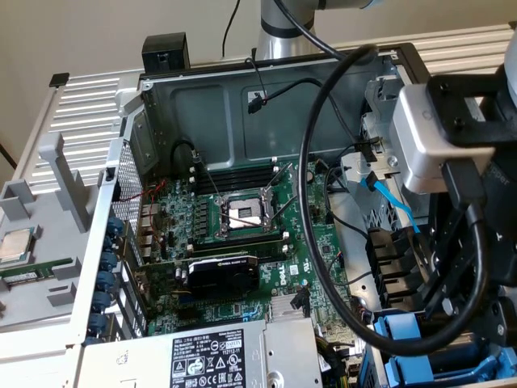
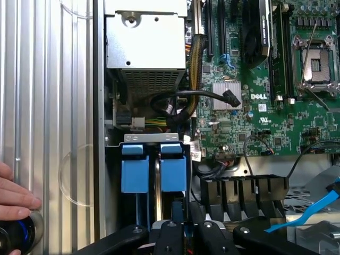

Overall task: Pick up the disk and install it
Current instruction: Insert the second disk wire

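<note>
The disk stands on edge in the drive bay at the case's corner. Mostly its bright blue carrier shows, with a thin silver edge beside it. A second blue carrier sits in the slot next to it. My gripper is right over the near end of the disk's carrier. Its black fingers are drawn close together on the blue rail. In the exterior view the blue carriers lie low at the right, under my wrist and its looping black cable.
The open case holds the motherboard with an empty CPU socket, a graphics card and the grey power supply. Black cables run beside the bay. A person's hand rests on the ribbed table. A loose CPU chip lies at the exterior view's left.
</note>
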